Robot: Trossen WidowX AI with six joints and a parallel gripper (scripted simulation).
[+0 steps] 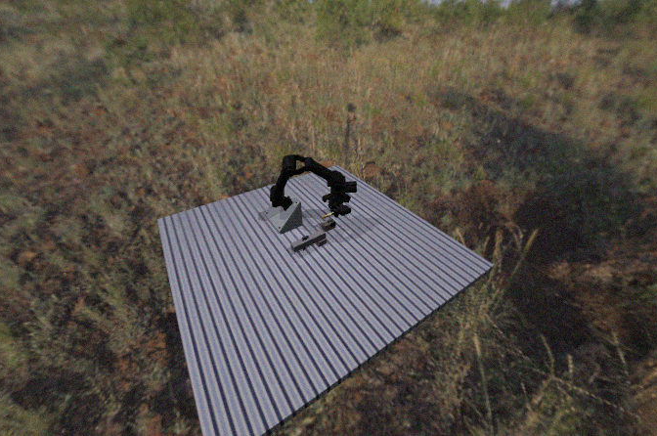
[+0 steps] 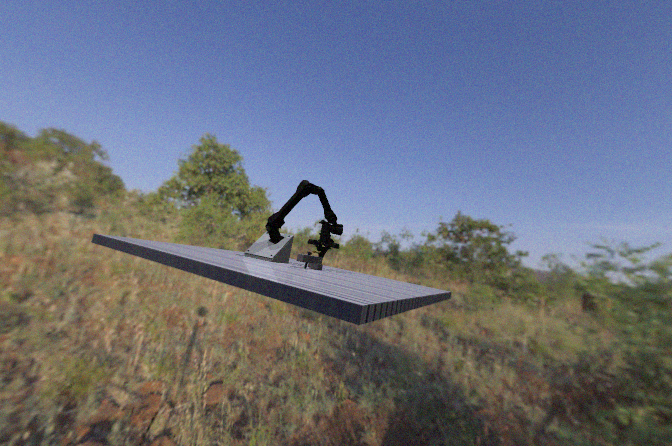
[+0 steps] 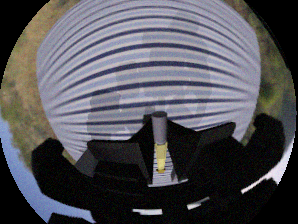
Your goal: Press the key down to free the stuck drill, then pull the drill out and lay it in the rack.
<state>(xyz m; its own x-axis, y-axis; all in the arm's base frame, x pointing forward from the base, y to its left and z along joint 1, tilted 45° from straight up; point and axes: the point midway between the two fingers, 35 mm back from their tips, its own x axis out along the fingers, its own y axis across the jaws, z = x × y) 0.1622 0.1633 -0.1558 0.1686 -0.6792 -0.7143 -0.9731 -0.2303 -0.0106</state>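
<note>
Our gripper (image 3: 160,163) is clamped on the drill (image 3: 160,141). We should lift it straight, keep it level, then carry it to the rack (image 1: 309,239) nearby.
</note>
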